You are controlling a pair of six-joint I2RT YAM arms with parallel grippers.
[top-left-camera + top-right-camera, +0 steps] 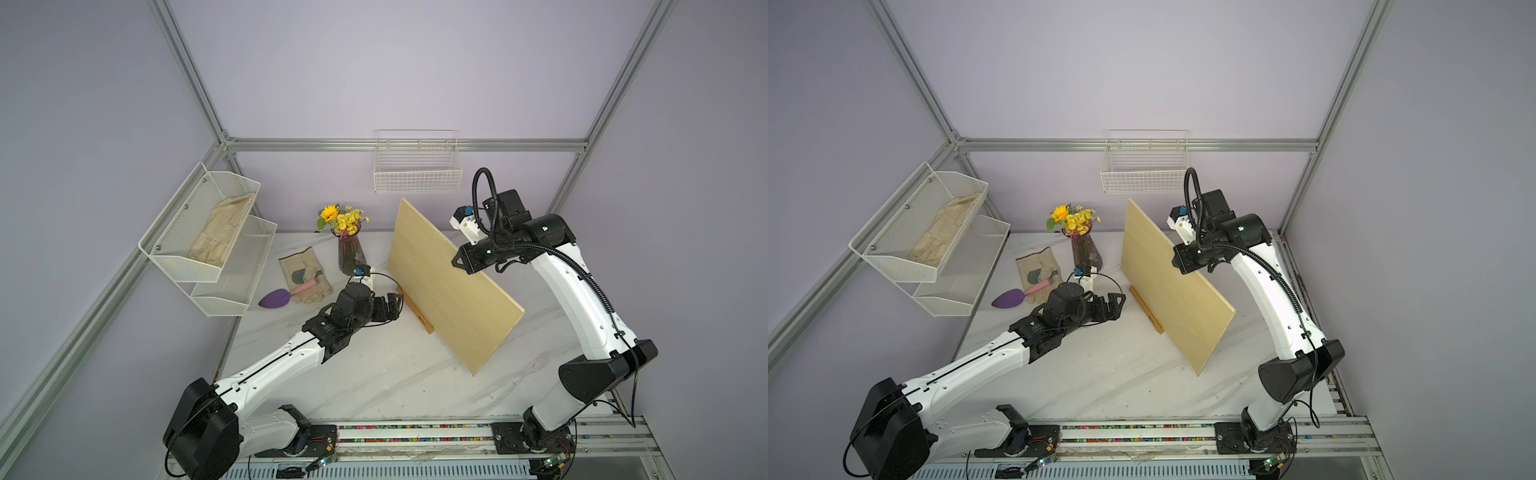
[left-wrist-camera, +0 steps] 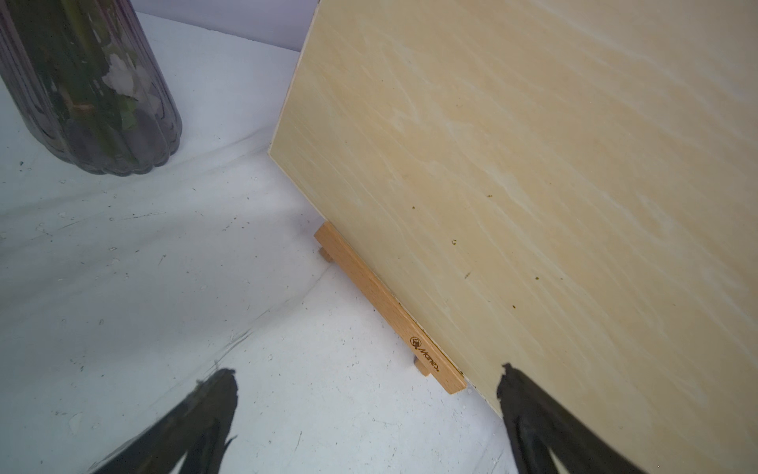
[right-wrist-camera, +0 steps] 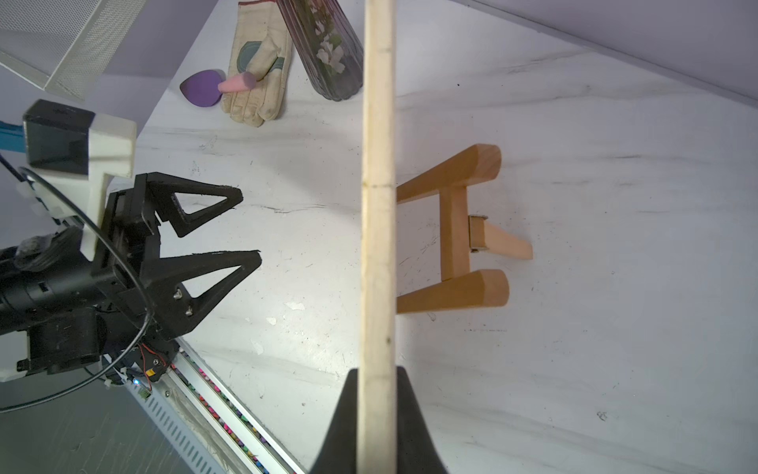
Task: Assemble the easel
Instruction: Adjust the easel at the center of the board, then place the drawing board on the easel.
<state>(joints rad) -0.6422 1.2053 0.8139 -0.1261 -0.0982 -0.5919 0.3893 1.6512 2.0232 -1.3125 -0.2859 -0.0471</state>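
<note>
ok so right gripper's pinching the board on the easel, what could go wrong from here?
1. The plywood board overhangs the ledge at both ends, seemingly more at the near end; when the right gripper lets go it may pivot or tip the easel.
2. The open left gripper sits close to the ledge; a forward move could nudge it.
3. The vase stands near the board's far corner; a swinging board could hit it.

flower vase, glove – trowel atop; plywood board
</note>
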